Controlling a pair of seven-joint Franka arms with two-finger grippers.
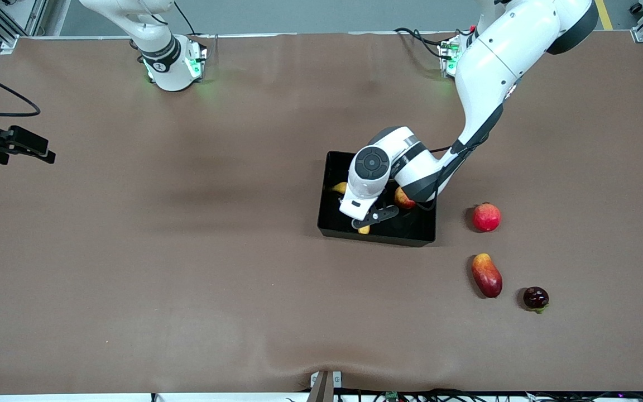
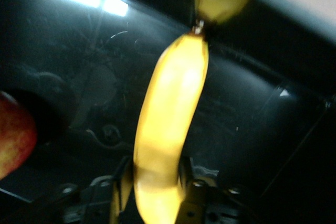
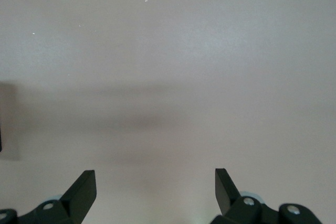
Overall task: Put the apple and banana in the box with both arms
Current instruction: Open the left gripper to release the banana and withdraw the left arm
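The left hand (image 2: 152, 192) is down inside the box (image 1: 332, 223), opening around the banana (image 2: 168, 124) near one end. The apple (image 1: 404, 198) lies in the box beside it. The banana looks light but soft, so a gentle grip at its middle seems safer. The right hand (image 3: 155, 190) waits released over bare tabletop (image 3: 168, 51).

Robot lab: brown-covered table (image 1: 187, 251), aluminium frame posts (image 1: 9, 25) at corners, loose cables (image 1: 3, 97) (grey floor with yellow line), bolted arm bases (image 1: 173, 67).
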